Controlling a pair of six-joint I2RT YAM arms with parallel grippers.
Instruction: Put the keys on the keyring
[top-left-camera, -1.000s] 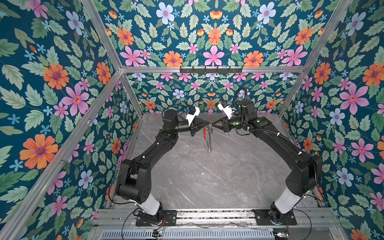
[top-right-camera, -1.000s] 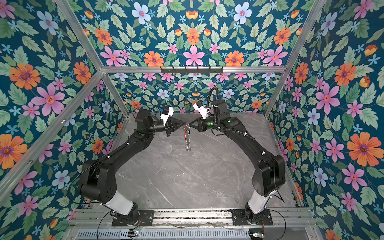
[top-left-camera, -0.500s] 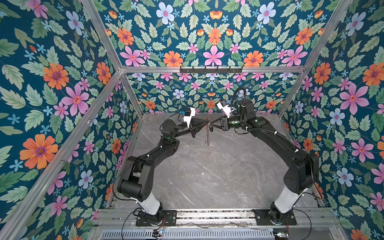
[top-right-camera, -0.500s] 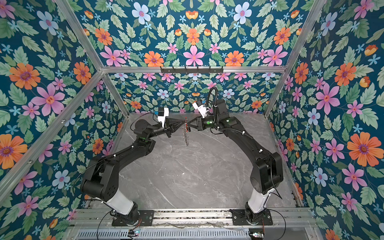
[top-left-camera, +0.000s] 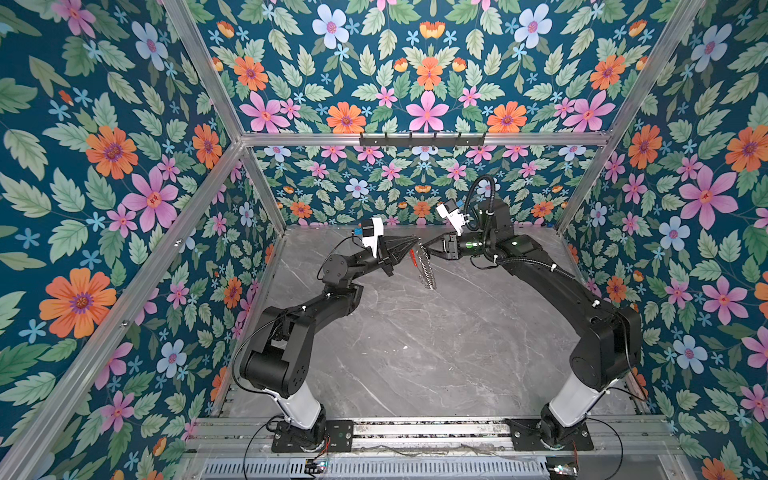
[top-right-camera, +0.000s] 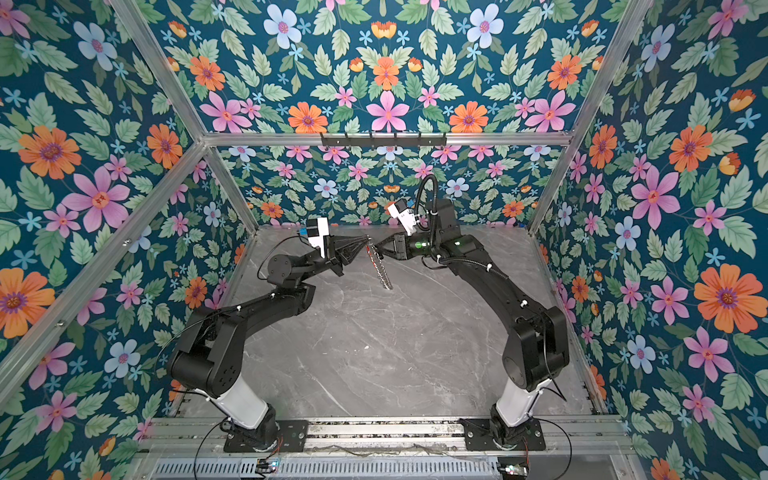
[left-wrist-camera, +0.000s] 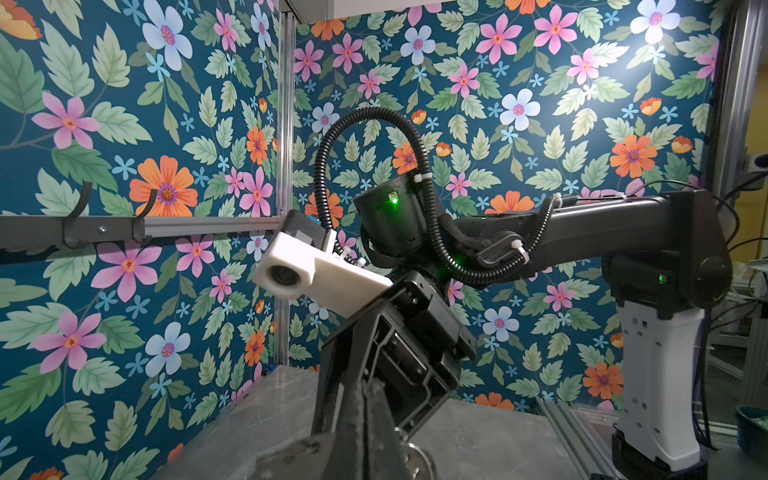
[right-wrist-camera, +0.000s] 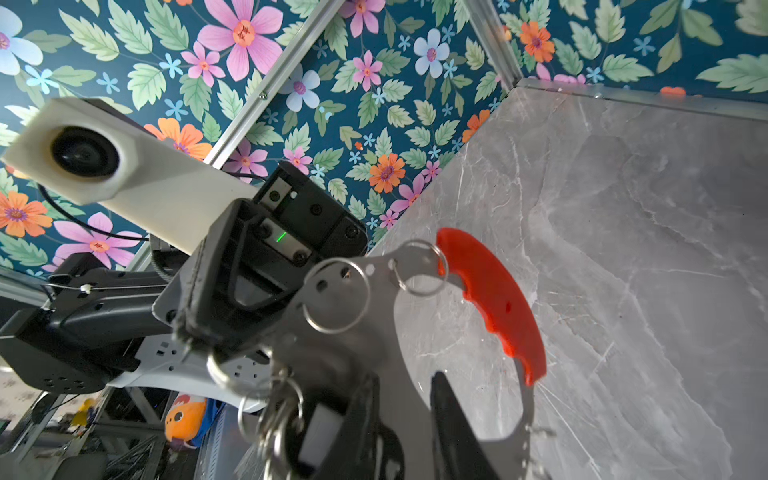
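The keyring (top-left-camera: 424, 266) hangs edge-on above the back of the table in both top views (top-right-camera: 380, 266). My left gripper (top-left-camera: 414, 240) is shut on its upper silver edge (right-wrist-camera: 332, 291). In the right wrist view the red bar (right-wrist-camera: 494, 299) curves along one arc and steel loops (right-wrist-camera: 336, 295) dangle from the band. My right gripper (right-wrist-camera: 403, 380) faces it from the other side, fingers (right-wrist-camera: 453, 424) apart, with the silver band between them. The keys, a black oblong fob with a pale face (right-wrist-camera: 320, 432), hang among loops beside one finger. In the left wrist view the left fingertips (left-wrist-camera: 365, 399) are pressed together.
The grey marble table (top-left-camera: 415, 353) lies under both arms. Floral walls with aluminium posts close in on three sides. A black hook rail (top-left-camera: 422, 139) runs along the back wall above the grippers. Both arm bases stand on the front rail (top-left-camera: 432, 432).
The right gripper's jaws have parted from shut. The left arm has folded at its elbow and drawn back a little, still holding the keyring, which hangs slightly higher.
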